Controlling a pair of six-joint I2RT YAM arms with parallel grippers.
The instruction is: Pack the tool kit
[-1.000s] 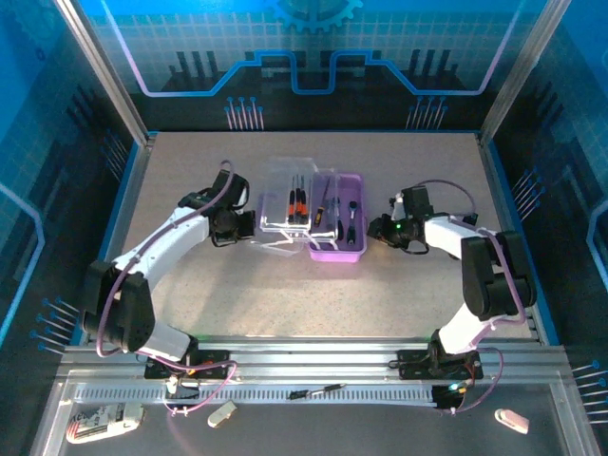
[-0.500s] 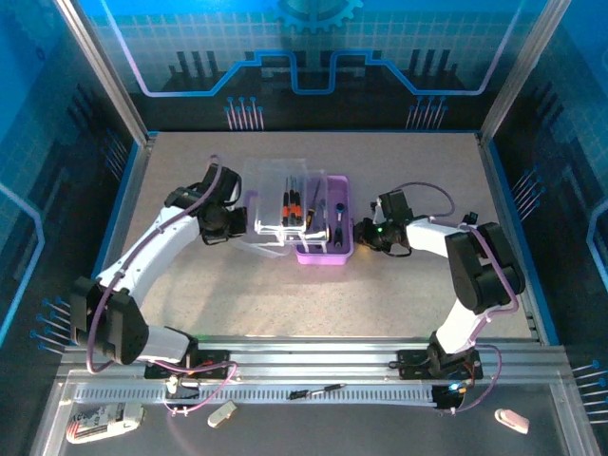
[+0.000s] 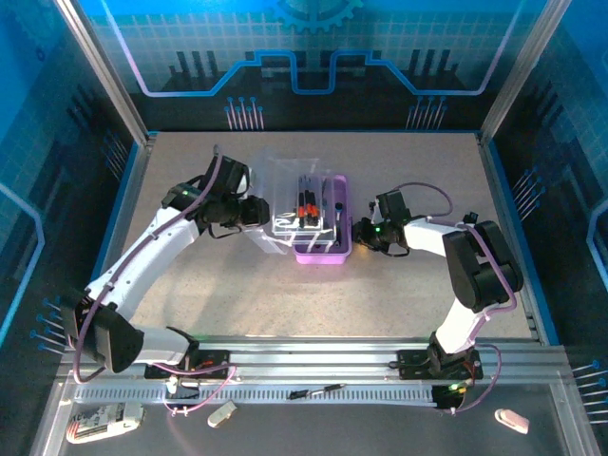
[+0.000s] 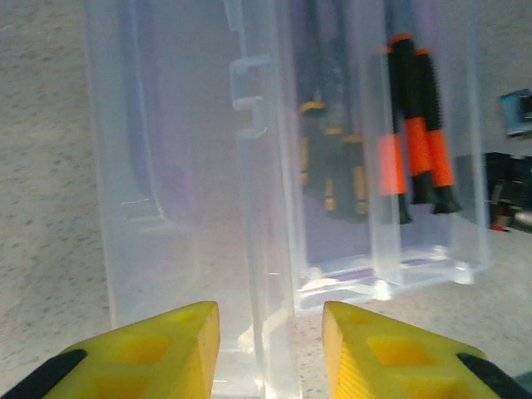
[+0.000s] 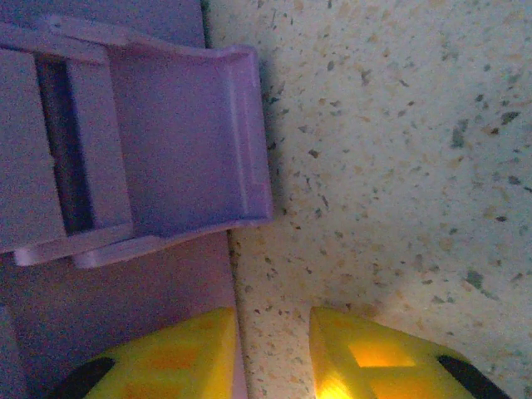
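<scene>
Left gripper (image 4: pixel 270 353): jaws apart, and the near edge of the clear lid (image 4: pixel 183 166) sits in the gap. The pads aren't visibly on it, so it reads as open, not gripping. In the top view it sits just beside the lid's left side.

Right gripper (image 5: pixel 274 353): jaws apart, bare speckled table (image 5: pixel 399 166) showing in the gap. One finger is over the purple base (image 5: pixel 108 316), and the base's edge runs along that finger's inner side. Nothing is clamped, so it's open. The purple handle (image 5: pixel 166 141) is just beyond the fingertips, on the same side of the case.

Tool kit (image 3: pixel 328 249): mid-table, between the two grippers. The right one is at its right wall. Its long axis runs roughly near-to-far, away from the arm bases. The lid is swung open, out to the left of the base; I can't tell how far it's tipped.

Screwdrivers (image 3: pixel 306 204): inside, side by side, long axes parallel to the case's. Through the clear plastic in the left wrist view, the orange/black ones are on the right and the yellow/black ones beside them. I can't tell which end is the tip.
</scene>
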